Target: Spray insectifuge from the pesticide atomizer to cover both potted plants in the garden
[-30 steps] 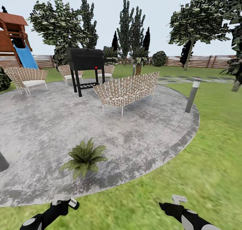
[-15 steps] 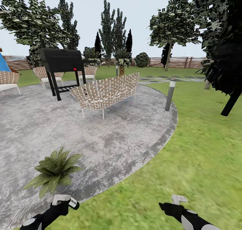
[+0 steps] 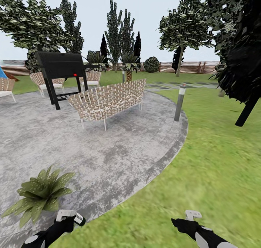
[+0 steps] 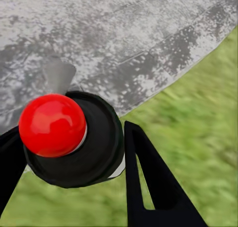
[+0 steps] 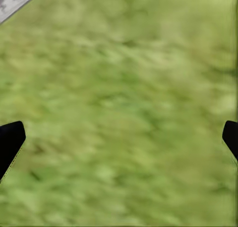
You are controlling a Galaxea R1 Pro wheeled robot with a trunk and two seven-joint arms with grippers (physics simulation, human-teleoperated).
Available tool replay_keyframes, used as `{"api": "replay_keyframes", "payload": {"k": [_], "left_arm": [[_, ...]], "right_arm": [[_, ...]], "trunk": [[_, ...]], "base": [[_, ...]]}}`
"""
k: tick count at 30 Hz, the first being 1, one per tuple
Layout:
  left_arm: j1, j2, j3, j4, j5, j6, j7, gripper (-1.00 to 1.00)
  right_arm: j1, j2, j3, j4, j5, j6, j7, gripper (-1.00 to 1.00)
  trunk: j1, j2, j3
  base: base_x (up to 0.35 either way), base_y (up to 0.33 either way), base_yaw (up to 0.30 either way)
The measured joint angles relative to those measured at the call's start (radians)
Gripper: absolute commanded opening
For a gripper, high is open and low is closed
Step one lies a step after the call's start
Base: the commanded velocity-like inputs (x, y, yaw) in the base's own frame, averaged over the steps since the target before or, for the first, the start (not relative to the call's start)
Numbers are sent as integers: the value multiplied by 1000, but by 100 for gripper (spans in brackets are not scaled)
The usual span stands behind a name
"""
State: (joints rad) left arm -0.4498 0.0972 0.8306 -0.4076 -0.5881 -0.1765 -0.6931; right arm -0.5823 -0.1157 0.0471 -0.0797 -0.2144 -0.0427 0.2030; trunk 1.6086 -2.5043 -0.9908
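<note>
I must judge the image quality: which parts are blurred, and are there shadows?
Head view: evenly lit, no sharp cast shadows; lawn smeared, patio texture crisp. Right wrist view: grass all blurred. Left wrist view: pesticide atomizer sharp, with soft sheen on its red top; ground behind softer.

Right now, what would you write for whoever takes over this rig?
Left gripper: shut on the spray bottle, red top facing the wrist camera.
Right gripper: open, holding nothing, over the lawn.
One potted plant sits on the stone patio, ahead of the left arm.
Done: bottle picked up.
Left: spray that plant, then find and spray the second one.
</note>
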Motion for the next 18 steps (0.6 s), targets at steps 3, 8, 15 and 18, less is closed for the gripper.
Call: {"api": "replay_keyframes", "payload": {"k": [3, 8, 15, 18], "left_arm": [[0, 0, 0, 0, 0, 0, 0, -100], [0, 0, -1, 0, 0, 0, 0, -100], [0, 0, 0, 0, 0, -1, 0, -100], [0, 0, 0, 0, 0, -1, 0, -100]], "right_arm": [[0, 1, 0, 0, 0, 0, 0, 100], [0, 0, 0, 0, 0, 0, 0, 100], [0, 0, 0, 0, 0, 0, 0, 100], [0, 0, 0, 0, 0, 0, 0, 100]], "trunk": [[0, 0, 0], [0, 0, 0], [0, 0, 0], [0, 0, 0]], "base": [[325, -106, 0], [325, -105, 0], [325, -105, 0], [325, -105, 0]]}}
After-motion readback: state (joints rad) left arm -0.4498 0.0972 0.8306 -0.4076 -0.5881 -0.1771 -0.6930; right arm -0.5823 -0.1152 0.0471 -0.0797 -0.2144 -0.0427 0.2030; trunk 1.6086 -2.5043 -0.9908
